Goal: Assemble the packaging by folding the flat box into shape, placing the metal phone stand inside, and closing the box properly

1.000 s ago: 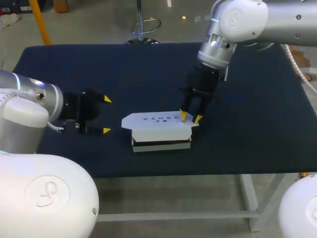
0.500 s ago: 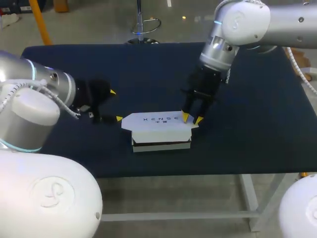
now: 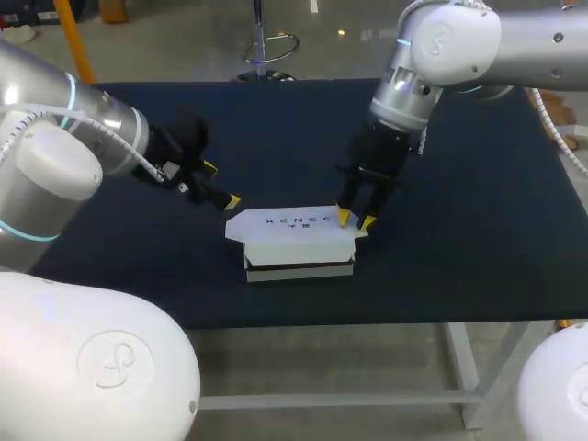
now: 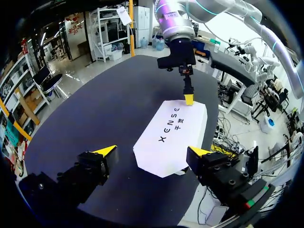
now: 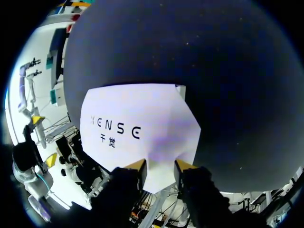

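- Left arm (image 3: 55,156), at 9 o'clock in the head view: rounded silver and white shells, a light blue ring (image 3: 70,94), a thin white cable (image 3: 101,129).
- Right arm (image 3: 450,41), at 1 o'clock: the same shells, with a ribbed white hose (image 3: 554,124).
- Left gripper (image 4: 152,152) and right gripper (image 3: 356,220): black blocks with screw holes and yellow wedge tips.

Left gripper (image 4: 152,152) spread wide, right gripper (image 3: 355,220) pointing down

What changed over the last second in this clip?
The left gripper, fingers open, swung in from the left and away from the camera, toward the left end of the box. Nothing was taken hold of or let go. The right gripper stayed at the right end of the box, which did not move.
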Available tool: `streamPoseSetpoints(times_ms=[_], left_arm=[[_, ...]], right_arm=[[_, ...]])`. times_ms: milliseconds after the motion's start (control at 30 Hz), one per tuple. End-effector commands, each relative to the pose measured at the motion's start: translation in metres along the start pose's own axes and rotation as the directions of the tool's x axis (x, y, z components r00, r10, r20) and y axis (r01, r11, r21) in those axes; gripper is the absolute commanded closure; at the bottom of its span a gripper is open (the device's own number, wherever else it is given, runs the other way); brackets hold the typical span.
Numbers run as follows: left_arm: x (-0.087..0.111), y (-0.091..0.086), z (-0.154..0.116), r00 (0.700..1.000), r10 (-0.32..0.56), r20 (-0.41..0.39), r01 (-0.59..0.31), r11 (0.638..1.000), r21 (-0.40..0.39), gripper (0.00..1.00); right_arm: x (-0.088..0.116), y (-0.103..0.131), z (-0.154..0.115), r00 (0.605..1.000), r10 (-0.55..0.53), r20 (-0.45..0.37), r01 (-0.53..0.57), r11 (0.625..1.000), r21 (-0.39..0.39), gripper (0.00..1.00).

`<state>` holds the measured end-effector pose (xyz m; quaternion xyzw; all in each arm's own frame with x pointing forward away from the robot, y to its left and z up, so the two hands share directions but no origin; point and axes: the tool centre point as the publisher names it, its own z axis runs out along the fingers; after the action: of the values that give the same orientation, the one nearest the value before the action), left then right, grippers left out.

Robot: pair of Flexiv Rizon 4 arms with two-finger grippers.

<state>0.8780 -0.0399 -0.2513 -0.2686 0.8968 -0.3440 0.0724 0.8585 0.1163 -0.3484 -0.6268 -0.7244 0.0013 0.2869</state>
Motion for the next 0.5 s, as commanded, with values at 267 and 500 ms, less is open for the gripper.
streamPoseSetpoints(times_ms=[267,500], left_arm=[[-0.0121,-0.0096,0.0246,0.760,-0.648,0.054,0.615,0.689,-0.383,0.00],[-0.0121,-0.0096,0.0246,0.760,-0.648,0.054,0.615,0.689,-0.383,0.00]], right_arm=[[-0.0027,-0.0029,0.0031,1.000,0.001,-0.009,-0.001,1.000,-0.015,0.59],[-0.0028,-0.0029,0.0040,1.000,-0.005,-0.008,0.004,1.000,-0.016,0.59]])
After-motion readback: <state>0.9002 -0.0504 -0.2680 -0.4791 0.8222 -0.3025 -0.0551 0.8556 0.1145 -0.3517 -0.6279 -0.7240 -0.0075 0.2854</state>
